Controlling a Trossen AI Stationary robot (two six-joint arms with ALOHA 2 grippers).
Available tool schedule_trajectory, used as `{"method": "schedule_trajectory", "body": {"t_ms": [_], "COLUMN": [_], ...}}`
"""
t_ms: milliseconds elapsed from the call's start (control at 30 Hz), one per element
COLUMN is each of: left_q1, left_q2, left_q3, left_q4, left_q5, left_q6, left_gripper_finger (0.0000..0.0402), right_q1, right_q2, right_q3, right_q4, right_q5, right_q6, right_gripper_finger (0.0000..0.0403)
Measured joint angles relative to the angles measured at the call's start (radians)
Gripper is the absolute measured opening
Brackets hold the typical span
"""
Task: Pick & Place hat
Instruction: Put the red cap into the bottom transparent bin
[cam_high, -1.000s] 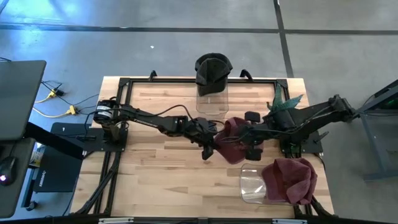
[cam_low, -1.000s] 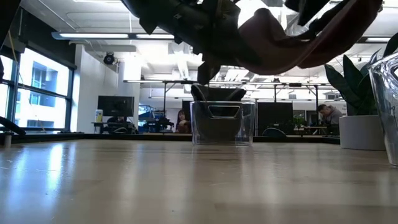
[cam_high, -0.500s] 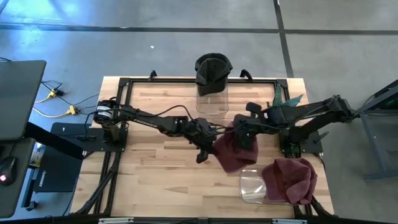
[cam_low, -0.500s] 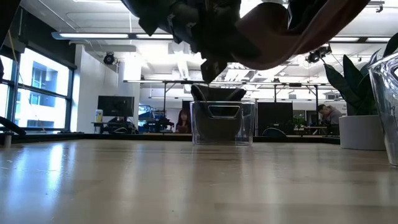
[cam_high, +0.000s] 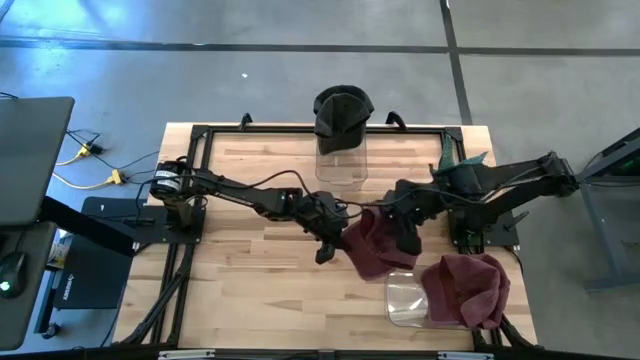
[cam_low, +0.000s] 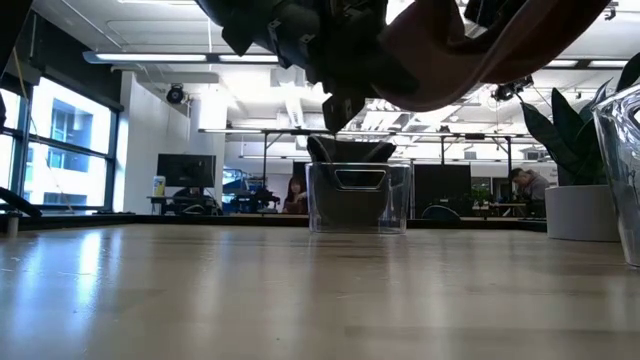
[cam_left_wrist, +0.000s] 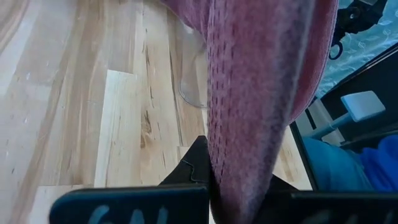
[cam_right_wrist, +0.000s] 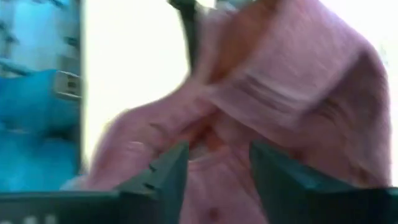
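Observation:
A maroon knitted hat (cam_high: 372, 250) hangs in the air over the table's middle, well clear of the wood in the low view (cam_low: 450, 70). My left gripper (cam_high: 333, 238) is shut on the hat's left side. My right gripper (cam_high: 405, 232) is at the hat's right side. In its wrist view the two fingers (cam_right_wrist: 168, 171) stand apart, with the hat's cloth (cam_right_wrist: 280, 81) filling the picture between and beyond them. My left gripper pinches the hat's left edge (cam_left_wrist: 239, 180) between its two fingers, reaching in roughly level from the table's left. The cloth runs on from the fingers, and the hat is lifted clear of the table. My right gripper's fingers stand apart at the hat's right side; I cannot tell whether they touch the cloth.
A clear container (cam_high: 405, 295) lies at the near right with a second maroon hat (cam_high: 468, 288) draped over it. A black hat (cam_high: 343, 108) sits on an upright clear container (cam_high: 343, 165) at the far edge. A potted plant (cam_high: 455, 165) stands at the far right.
My right gripper has swung toward the far edge and come back a little. The hat, drawn out between the two grippers a second ago, now bunches nearer the table's near edge beside my left gripper.

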Motion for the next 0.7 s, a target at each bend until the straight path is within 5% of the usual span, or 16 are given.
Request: {"method": "schedule_trajectory", "body": {"t_ms": [133, 367, 567, 700], "left_q1": [0.000, 0.000, 0.000, 0.000], "left_q2": [0.000, 0.000, 0.000, 0.000], "left_q3": [0.000, 0.000, 0.000, 0.000], "left_q4": [-0.001, -0.001, -0.001, -0.015], "left_q5": [0.000, 0.001, 0.001, 0.006], "left_q6": [0.023, 0.029, 0.029, 0.041], "left_gripper_finger": [0.0001, 0.0001, 0.0001, 0.0001], "right_q1": [0.001, -0.008, -0.065, -0.090], "right_q2": [-0.050, -0.102, -0.066, -0.051], "right_q3": [0.000, 0.000, -0.058, -0.094], "right_q4": [0.054, -0.061, -0.088, -0.085], "right_q5": [-0.018, 0.398, 0.294, 0.251], "right_q6": [-0.036, 0.043, -0.002, -0.029], "right_gripper_finger": [0.0206, 0.0227, 0.0216, 0.0167]}}
